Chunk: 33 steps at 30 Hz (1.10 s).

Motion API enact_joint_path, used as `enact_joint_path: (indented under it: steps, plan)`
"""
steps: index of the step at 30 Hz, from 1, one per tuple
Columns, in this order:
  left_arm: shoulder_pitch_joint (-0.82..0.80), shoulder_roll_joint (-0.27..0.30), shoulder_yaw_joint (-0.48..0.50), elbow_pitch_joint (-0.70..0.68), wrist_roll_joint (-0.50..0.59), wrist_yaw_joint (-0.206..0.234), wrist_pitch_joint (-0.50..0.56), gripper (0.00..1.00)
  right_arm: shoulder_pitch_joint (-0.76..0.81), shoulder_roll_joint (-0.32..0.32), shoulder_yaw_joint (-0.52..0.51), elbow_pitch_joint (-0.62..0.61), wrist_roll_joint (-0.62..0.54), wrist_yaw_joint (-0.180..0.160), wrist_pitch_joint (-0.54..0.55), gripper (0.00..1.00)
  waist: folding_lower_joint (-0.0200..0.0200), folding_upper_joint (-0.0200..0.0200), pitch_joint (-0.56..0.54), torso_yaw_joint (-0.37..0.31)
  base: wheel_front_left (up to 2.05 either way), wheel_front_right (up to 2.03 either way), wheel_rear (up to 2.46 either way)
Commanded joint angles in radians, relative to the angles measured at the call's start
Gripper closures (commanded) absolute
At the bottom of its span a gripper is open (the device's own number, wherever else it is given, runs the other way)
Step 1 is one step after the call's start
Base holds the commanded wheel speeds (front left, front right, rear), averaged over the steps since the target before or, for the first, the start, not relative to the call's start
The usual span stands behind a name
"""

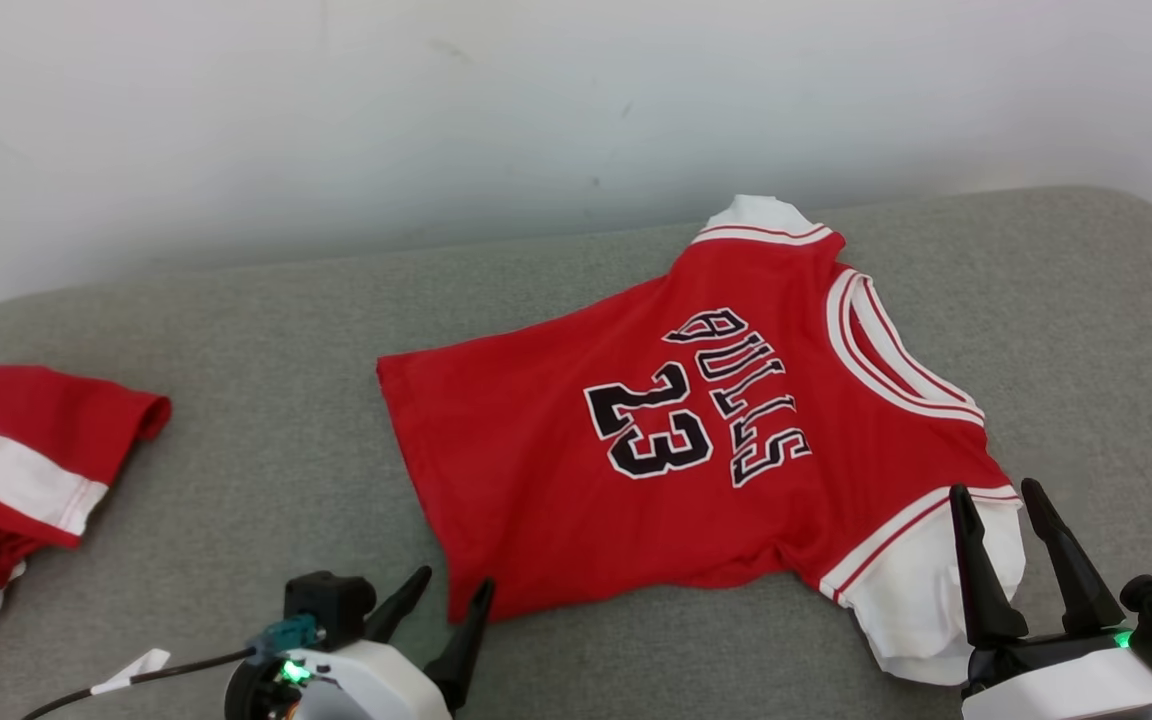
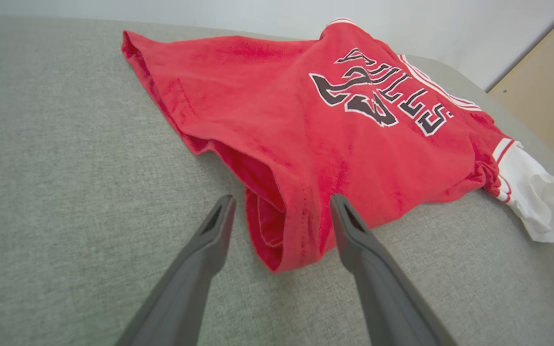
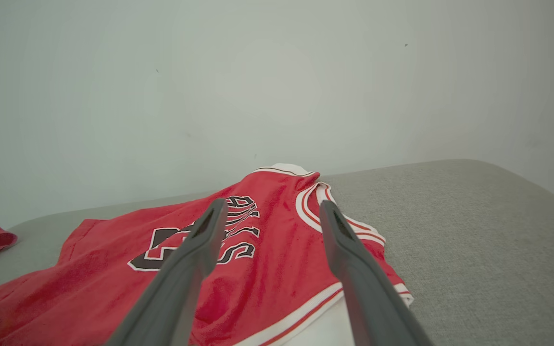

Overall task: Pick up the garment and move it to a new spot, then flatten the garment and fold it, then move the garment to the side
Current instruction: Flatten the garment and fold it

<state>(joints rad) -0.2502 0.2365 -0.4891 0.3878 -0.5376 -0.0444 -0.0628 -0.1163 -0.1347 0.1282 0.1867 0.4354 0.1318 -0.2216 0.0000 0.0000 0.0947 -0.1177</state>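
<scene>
A red jersey-style garment [image 1: 556, 470] with white sleeves and black "BULLS 23" lettering lies spread on the grey padded surface [image 1: 266, 310], collar toward the right. My left gripper [image 1: 454, 590] stands open at the garment's near hem corner; in the left wrist view that gripper [image 2: 282, 207] straddles the folded hem [image 2: 277, 240] without closing. My right gripper [image 1: 994, 497] is open above the near white sleeve [image 1: 936, 590]; in the right wrist view the right gripper [image 3: 271, 207] hovers over the garment [image 3: 277, 269], nothing held.
A second red and white garment [image 1: 6, 480] lies bunched at the surface's left edge. A white wall [image 1: 536, 110] runs along the far side. Bare grey padding [image 1: 1086, 330] extends right of the jersey, and a beige panel [image 2: 546, 96] stands beyond the surface's corner.
</scene>
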Motion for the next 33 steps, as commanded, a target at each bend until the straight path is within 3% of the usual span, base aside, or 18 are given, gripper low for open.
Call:
enact_joint_path:
  steps: [1, 4, 6, 7, 15, 21, 27, 33]
  plan:
    - [-0.009, 0.0, 0.0, 0.009, -0.017, -0.005, -0.006, 0.0, -0.008, -0.001, -0.003, 0.001, 0.001, -0.002, -0.006, 0.0, 0.0, 0.0, 0.012, -0.014, 0.0, 0.0, 0.0]
    - [-0.02, -0.004, -0.006, 0.022, -0.013, -0.015, -0.02, 0.03, -0.008, 0.003, -0.007, 0.004, 0.001, -0.002, -0.01, 0.0, 0.0, 0.0, 0.023, -0.026, 0.0, 0.0, 0.0]
    - [-0.027, -0.005, -0.008, 0.028, -0.012, -0.015, -0.03, 0.64, -0.006, 0.006, -0.006, 0.008, 0.002, -0.002, -0.014, 0.0, 0.0, 0.0, 0.026, -0.031, 0.0, 0.0, 0.0]
    - [-0.034, -0.002, -0.009, 0.027, -0.007, -0.017, -0.036, 1.0, -0.006, 0.007, -0.004, 0.01, 0.002, -0.002, -0.016, 0.0, 0.0, 0.0, 0.027, -0.033, 0.0, 0.0, 0.0]
    - [-0.075, -0.005, 0.011, -0.034, -0.02, -0.018, -0.068, 1.0, -0.01, 0.013, 0.001, 0.026, 0.007, -0.002, -0.022, 0.0, 0.0, 0.0, 0.022, -0.046, 0.0, 0.0, 0.0]
    - [-0.168, -0.014, 0.019, -0.047, -0.015, 0.001, -0.027, 1.0, -0.018, 0.016, 0.011, 0.035, 0.012, -0.002, -0.026, 0.0, 0.0, 0.0, 0.031, -0.07, 0.0, 0.0, 0.0]
    - [-0.31, -0.035, 0.025, 0.045, -0.015, 0.001, 0.012, 1.0, -0.038, 0.026, 0.022, 0.048, 0.015, -0.002, -0.025, 0.0, 0.0, 0.0, 0.074, -0.123, 0.0, 0.0, 0.0]
    - [-0.444, -0.045, 0.026, 0.228, 0.002, -0.006, 0.012, 1.0, -0.068, 0.039, 0.028, 0.064, 0.02, -0.002, -0.03, 0.0, 0.0, 0.0, 0.121, -0.18, 0.0, 0.0, 0.0]
